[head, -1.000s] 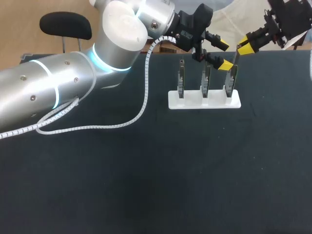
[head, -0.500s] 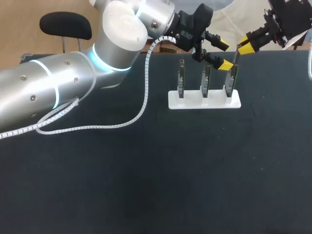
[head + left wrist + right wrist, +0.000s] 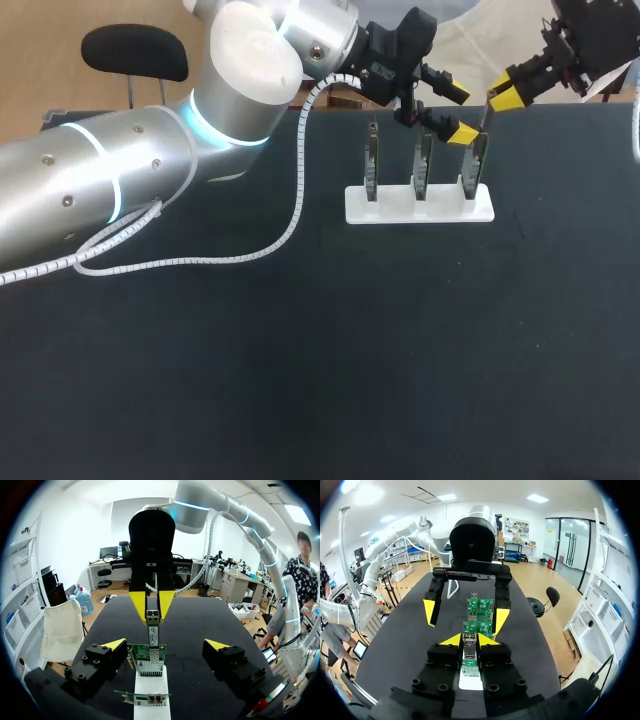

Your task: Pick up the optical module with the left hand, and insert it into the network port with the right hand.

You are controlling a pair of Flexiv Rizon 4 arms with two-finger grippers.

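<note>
Landmark: a white holder [image 3: 420, 205] on the black table [image 3: 300, 350], with three network cards [image 3: 422, 165] standing upright in a row in it.
Right gripper [image 3: 470, 640]: just above the end card [image 3: 134, 652] of the holder. Its fingers are drawn in close and pinch the optical module [image 3: 153, 631] from both sides.
Optical module: upright, straight over that end card, with its lower end at the network port [image 3: 150, 656] on the card's top edge. From where I stand I cannot tell whether it is seated.
Left gripper [image 3: 165, 645]: over the same end of the holder, spread wide and holding nothing. One yellow tip is on each side of the card row, clear of card and module.
</note>
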